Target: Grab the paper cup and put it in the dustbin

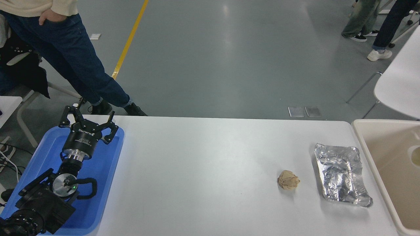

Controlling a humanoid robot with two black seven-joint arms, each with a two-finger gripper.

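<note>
- A grey workshop floor with a yellow line ran behind the white desk [210, 170], and a person [65, 55] in jeans stood at its far left corner.
- Over the dustbin [361, 144] at the right edge, a pale round rim showed near the picture's border: that looked like the paper cup [414, 155], still held by the right pincer. Only part of it was in frame.
- The left pincer [88, 122] sat parked over the blue tray [101, 183] at the near left, its fingers spread, grasping nothing.
- The right arm and its pincer were out of the picture altogether, so its fingers could not be seen.
- The crumpled brown paper ball [288, 180] and the silver foil tray [341, 175] lay on the desk near the bin, just beside each other, not touching.
- My read: the drop was still to come, and the step in hand was the lowering of the cup.
- To do that well, the right arm would want to bring the cup well inside the bin's thick rim first, then let go, keeping wide of the foil tray, which would likely skid at a nudge.
</note>
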